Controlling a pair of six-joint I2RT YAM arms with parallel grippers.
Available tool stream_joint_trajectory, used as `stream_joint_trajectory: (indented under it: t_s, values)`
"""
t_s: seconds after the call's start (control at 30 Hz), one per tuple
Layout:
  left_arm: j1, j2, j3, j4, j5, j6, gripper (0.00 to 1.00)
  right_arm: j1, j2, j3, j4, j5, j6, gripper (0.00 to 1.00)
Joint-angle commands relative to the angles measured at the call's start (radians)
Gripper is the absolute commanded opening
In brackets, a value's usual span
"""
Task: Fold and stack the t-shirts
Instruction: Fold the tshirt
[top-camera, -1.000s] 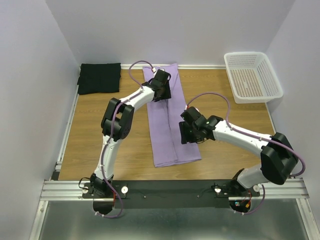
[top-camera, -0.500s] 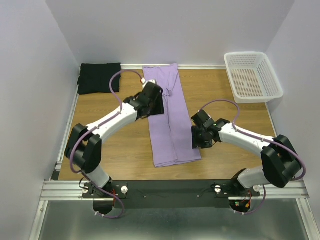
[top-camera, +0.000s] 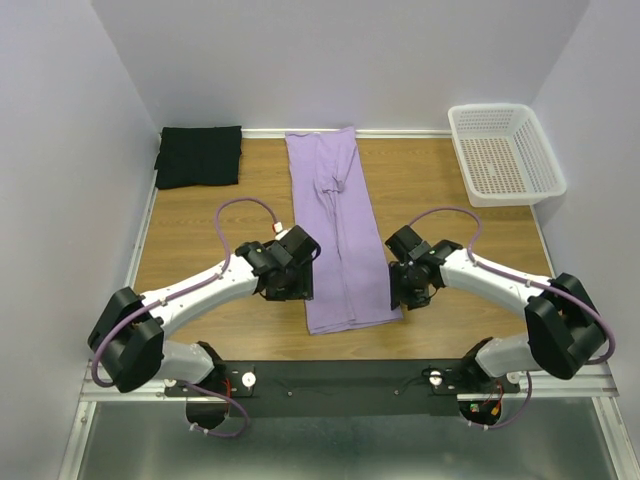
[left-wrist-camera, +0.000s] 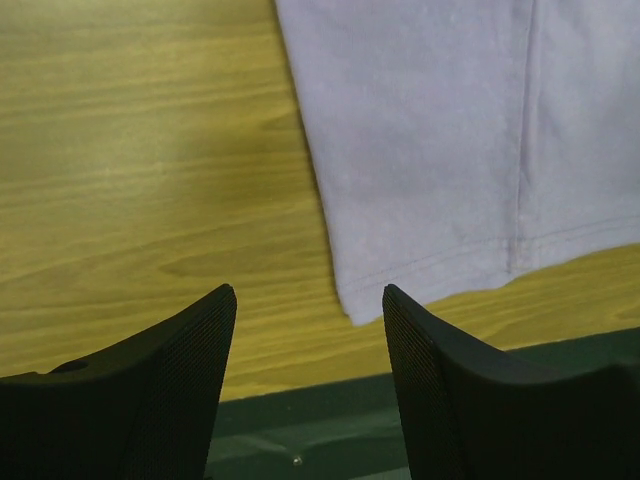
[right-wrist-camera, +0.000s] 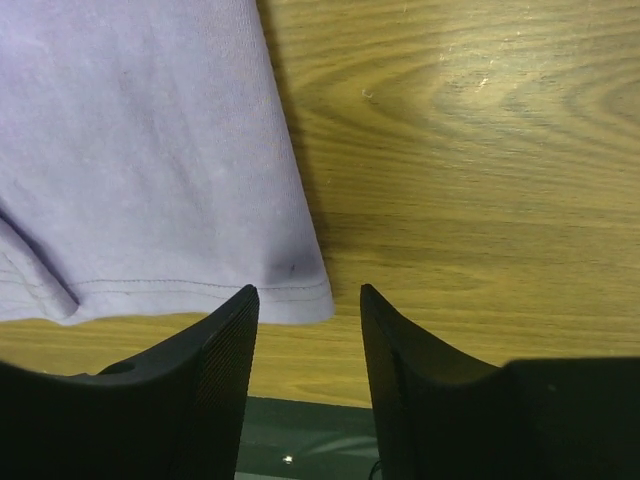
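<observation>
I have both arms low at the near hem of the lavender t-shirt (top-camera: 335, 235), which lies as a long narrow strip down the middle of the table (top-camera: 200, 230), its sides folded in. My left gripper (left-wrist-camera: 308, 292) hangs over the near-left corner with its jaws apart and empty. My right gripper (right-wrist-camera: 308, 290) is over the near-right corner, also parted and holding nothing. The black t-shirt (top-camera: 199, 156) sits folded at the far-left corner. I judge 1 of 2 shirts done. The lavender one needs its end-to-end folds, then stacking.

A white perforated basket (top-camera: 505, 152) sits in the far right corner of the wooden table (top-camera: 450, 180); an aluminium rail (top-camera: 575, 385) lines its near edge.
</observation>
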Motion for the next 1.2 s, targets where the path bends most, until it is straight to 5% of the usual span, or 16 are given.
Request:
stream_joint_trajectory:
  t_s: [0.0, 0.5, 0.8, 1.17]
  values:
    - [-0.020, 0.002, -0.030, -0.035, 0.038, -0.053, 0.69, -0.004, 0.018, -0.001, -0.032, -0.028, -0.003, 0.51]
    - [-0.080, 0.105, -0.017, -0.003, 0.076, -0.049, 0.69, -0.003, 0.066, -0.052, -0.007, -0.058, -0.015, 0.39]
    - [-0.092, 0.141, -0.018, 0.005, 0.087, -0.052, 0.69, -0.003, 0.075, -0.063, 0.006, -0.060, -0.027, 0.02]
    - [-0.118, 0.197, -0.015, -0.001, 0.101, -0.067, 0.63, -0.003, 0.075, -0.044, 0.019, -0.074, -0.044, 0.00]
